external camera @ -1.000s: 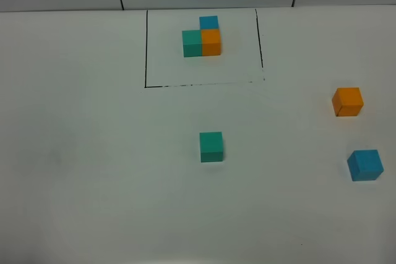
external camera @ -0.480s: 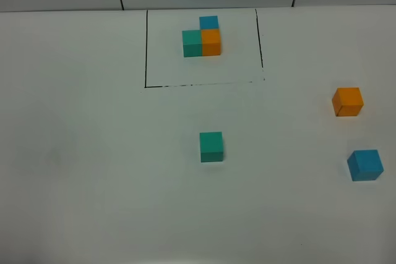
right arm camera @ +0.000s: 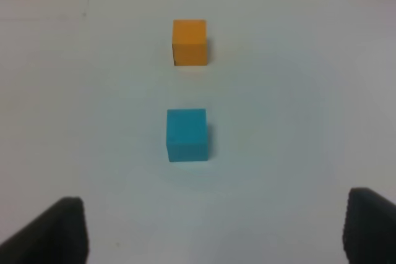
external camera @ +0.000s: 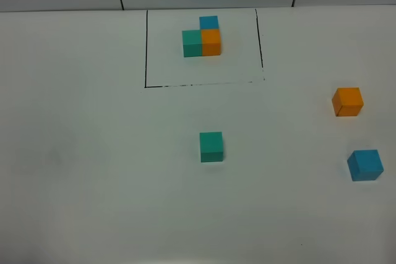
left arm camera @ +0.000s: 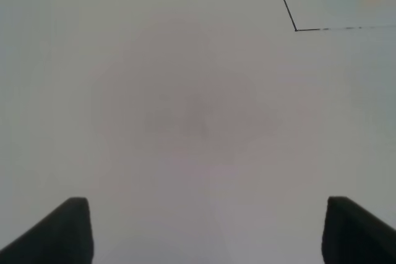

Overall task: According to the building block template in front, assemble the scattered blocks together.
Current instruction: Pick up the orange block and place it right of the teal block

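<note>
Three loose on your white table (external camera: pixel 93 171): teal block (external camera: pixel 211 146) mid-table, orange block (external camera: pixel 347 101) and blue block (external camera: pixel 365 164) near each other at right. Template (external camera: pixel 202 38) at far side inside black outline. Your right gripper (right arm camera: pixel 213 230) spread wide, empty; blue block ahead, orange block beyond it, bare table between. Your left gripper (left arm camera: pixel 207 233) spread wide, empty; template well ahead.
</note>
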`<move>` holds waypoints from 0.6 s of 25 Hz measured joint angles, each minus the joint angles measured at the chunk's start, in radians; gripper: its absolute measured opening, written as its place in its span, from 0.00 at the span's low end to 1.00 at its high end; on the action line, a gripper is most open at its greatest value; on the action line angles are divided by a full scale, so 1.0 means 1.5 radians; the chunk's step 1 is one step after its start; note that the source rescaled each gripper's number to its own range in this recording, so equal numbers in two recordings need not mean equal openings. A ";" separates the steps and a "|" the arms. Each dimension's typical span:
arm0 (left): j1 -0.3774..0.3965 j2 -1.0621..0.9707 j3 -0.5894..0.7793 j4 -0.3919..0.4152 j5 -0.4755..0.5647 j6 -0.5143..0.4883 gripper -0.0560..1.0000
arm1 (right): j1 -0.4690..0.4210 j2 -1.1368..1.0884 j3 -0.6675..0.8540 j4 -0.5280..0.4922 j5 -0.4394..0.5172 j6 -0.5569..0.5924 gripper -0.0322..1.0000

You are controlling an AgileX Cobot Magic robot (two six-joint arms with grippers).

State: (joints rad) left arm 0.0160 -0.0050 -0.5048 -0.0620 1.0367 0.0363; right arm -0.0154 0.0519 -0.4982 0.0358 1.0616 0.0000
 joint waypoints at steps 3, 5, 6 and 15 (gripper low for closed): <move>0.000 0.000 0.000 0.000 0.000 0.000 0.70 | 0.000 0.026 0.000 -0.009 0.000 0.007 0.71; 0.000 0.000 0.000 0.000 0.000 0.000 0.70 | 0.000 0.067 0.000 -0.010 0.000 0.009 0.71; 0.000 0.000 0.000 0.000 0.000 0.000 0.70 | 0.000 0.092 0.000 -0.010 0.000 0.009 0.71; 0.000 0.000 0.000 0.000 0.000 0.000 0.70 | 0.000 0.445 -0.037 -0.010 -0.027 -0.014 0.78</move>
State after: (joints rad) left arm 0.0160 -0.0050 -0.5048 -0.0620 1.0367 0.0363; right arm -0.0154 0.7190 -0.5542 0.0212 1.0207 -0.0208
